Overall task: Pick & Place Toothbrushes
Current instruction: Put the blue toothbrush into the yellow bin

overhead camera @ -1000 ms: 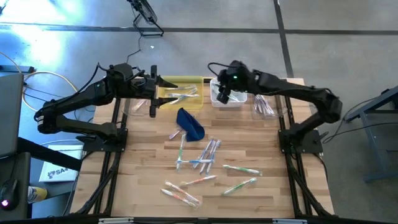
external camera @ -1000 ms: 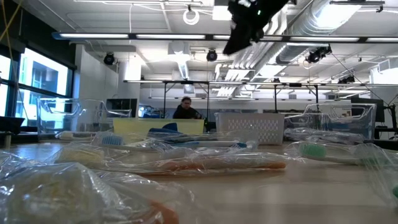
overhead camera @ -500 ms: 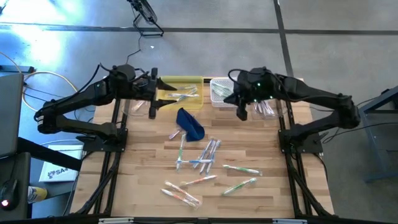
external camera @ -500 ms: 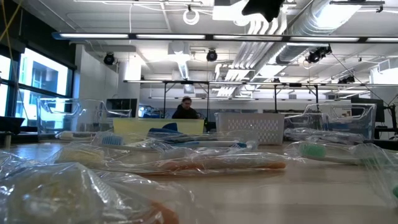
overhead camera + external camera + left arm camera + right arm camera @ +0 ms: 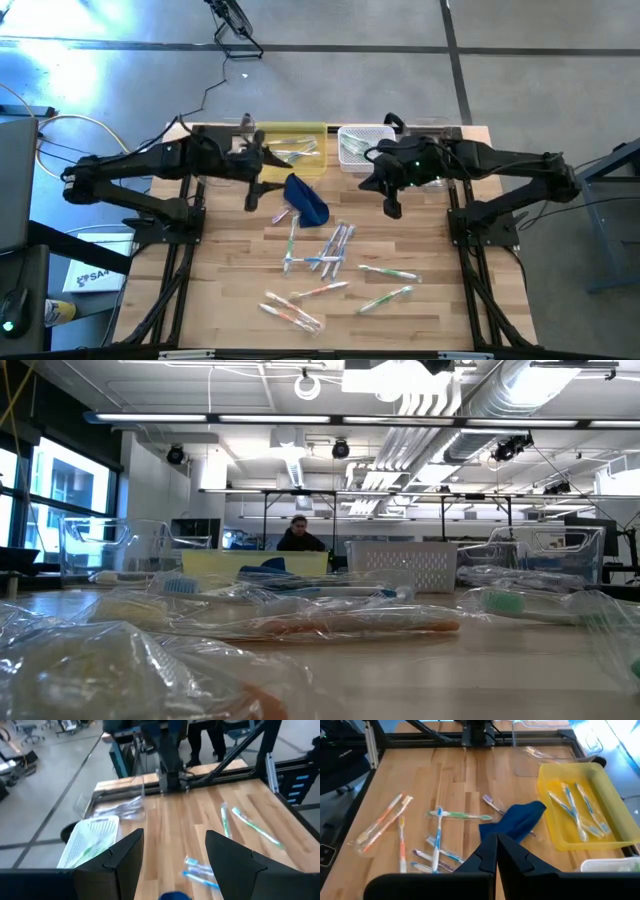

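Your right gripper (image 5: 392,207), jaws clenched on nothing, hangs nearest the white basket on the tabletop (image 5: 240,290) toward the back, probably lengthwise; left gripper (image 5: 250,197) waits released.

We see bare table (image 5: 230,290) at the lower left, with room to pass. In the middle, toothbrushes (image 5: 330,250) and a blue pouch (image 5: 306,198) block the way.

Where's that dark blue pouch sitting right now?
From above, the dark blue pouch lies on the table's far half, near the middle, just in front of the yellow tray, with loose toothbrushes scattered nearer the front.
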`<state>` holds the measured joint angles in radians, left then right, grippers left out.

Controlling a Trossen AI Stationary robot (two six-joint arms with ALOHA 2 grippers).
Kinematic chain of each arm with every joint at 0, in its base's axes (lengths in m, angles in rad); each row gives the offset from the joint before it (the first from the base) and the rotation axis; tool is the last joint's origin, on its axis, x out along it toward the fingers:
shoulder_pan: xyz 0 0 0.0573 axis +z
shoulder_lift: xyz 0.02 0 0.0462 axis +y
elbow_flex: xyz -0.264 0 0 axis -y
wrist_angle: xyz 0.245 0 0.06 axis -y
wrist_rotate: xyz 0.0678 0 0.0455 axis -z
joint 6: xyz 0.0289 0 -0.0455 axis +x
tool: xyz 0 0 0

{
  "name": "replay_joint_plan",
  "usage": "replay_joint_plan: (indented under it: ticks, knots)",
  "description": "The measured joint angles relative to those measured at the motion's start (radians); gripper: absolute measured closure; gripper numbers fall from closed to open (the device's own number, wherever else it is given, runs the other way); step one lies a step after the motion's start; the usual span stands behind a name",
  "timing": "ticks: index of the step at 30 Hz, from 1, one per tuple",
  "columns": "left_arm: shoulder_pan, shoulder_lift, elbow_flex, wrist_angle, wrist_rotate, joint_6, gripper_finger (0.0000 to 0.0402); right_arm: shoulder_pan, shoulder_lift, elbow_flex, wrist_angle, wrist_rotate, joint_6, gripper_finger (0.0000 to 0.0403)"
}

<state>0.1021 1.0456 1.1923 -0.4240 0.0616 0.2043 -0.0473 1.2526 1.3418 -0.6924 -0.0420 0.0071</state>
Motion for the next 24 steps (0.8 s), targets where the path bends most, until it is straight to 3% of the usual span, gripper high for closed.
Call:
replay_joint_plan:
  ticks: [15,24]
  knots:
    - [-0.159,0.057,0.0,0.017,-0.121,-0.026,0.0194,0.127,-0.041,-0.001,0.072,0.024,0.034,0.0401]
    - [-0.215,0.089,0.0,0.016,-0.184,-0.027,0.0194,0.246,-0.164,-0.001,0.076,0.232,0.049,0.0401]
